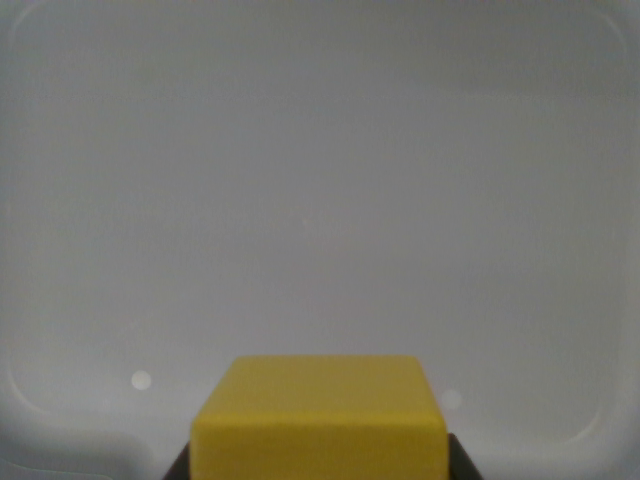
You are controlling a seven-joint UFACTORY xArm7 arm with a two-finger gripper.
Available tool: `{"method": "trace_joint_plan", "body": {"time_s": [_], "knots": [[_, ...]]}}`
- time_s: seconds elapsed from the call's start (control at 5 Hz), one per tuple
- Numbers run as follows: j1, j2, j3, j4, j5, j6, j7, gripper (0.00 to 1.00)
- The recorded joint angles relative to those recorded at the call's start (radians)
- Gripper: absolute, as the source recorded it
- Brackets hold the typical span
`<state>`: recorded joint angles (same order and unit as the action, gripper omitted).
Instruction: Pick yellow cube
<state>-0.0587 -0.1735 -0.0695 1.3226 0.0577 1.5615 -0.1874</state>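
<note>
Gripping yellow cube at bottom of wrist view

Pinching the yellow cube (318, 420) between dark tips of the tool (318, 462), one tip showing at each lower corner of the cube. Hangs bottom centre, over a pale grey surface (320, 200) with two faint light spots.

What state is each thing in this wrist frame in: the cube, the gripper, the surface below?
yellow cube: at the bottom centre of the wrist view, upright, top face showing, flanked by dark finger parts on both sides.
gripper: only dark finger tips show at the cube's lower corners; they sit against its sides, so it looks shut on the cube.
white surface: bare, with a faint rounded border and two small pale spots.
</note>
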Motion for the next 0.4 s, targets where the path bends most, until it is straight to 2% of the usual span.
{"method": "trace_joint_plan", "body": {"time_s": [0.4], "knots": [[0.0,-0.002,0.0,0.003,-0.0004,0.005,0.001,1.0]]}}
